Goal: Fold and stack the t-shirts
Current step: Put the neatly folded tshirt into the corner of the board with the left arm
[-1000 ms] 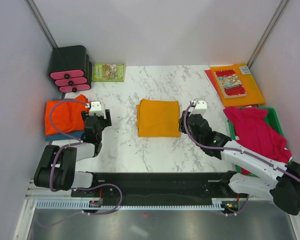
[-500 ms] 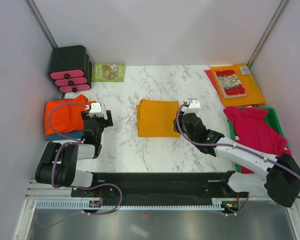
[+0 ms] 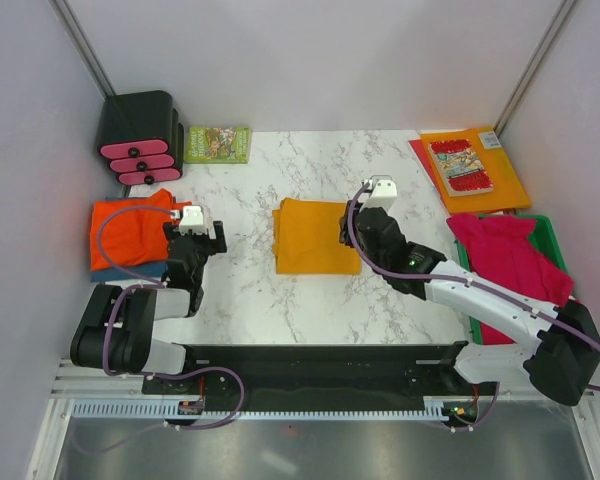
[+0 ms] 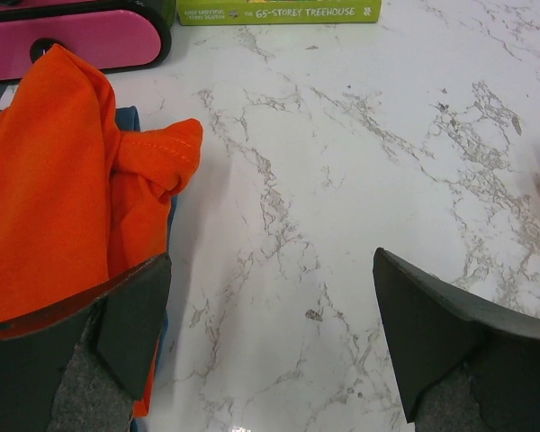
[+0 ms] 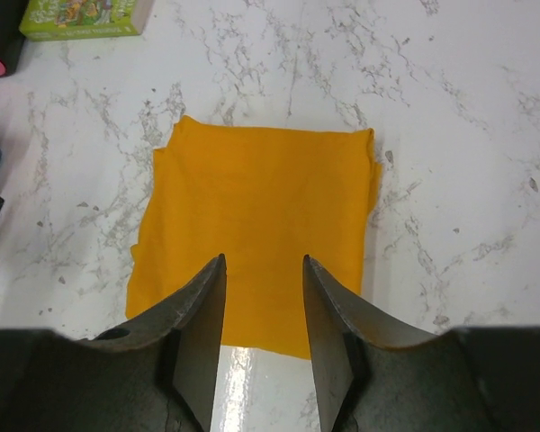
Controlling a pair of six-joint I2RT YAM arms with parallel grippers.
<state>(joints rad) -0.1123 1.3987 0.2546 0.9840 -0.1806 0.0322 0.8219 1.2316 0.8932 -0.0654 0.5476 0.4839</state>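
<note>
A folded mustard t-shirt [image 3: 315, 235] lies flat mid-table and is in the middle of the right wrist view [image 5: 256, 207]. My right gripper [image 3: 348, 228] is above its right edge, open and empty [image 5: 265, 261]. A red-orange t-shirt [image 3: 128, 232] lies bunched on a blue one [image 3: 130, 270] at the left. In the left wrist view it [image 4: 45, 180] sits by the left finger, with a strip of blue [image 4: 129, 117] showing. My left gripper [image 3: 192, 238] is open and empty over bare marble [image 4: 270, 270]. Crimson-pink t-shirts [image 3: 510, 265] are heaped at the right.
A green bin [image 3: 550, 235] holds the crimson heap. A black drawer unit with pink fronts [image 3: 138, 135] and a green book [image 3: 218, 144] stand at the back left. An orange folder with a comic book [image 3: 475, 168] lies at the back right.
My right gripper has moved up and left, from beside the mustard t-shirt to over its right edge. The left gripper has barely shifted.
</note>
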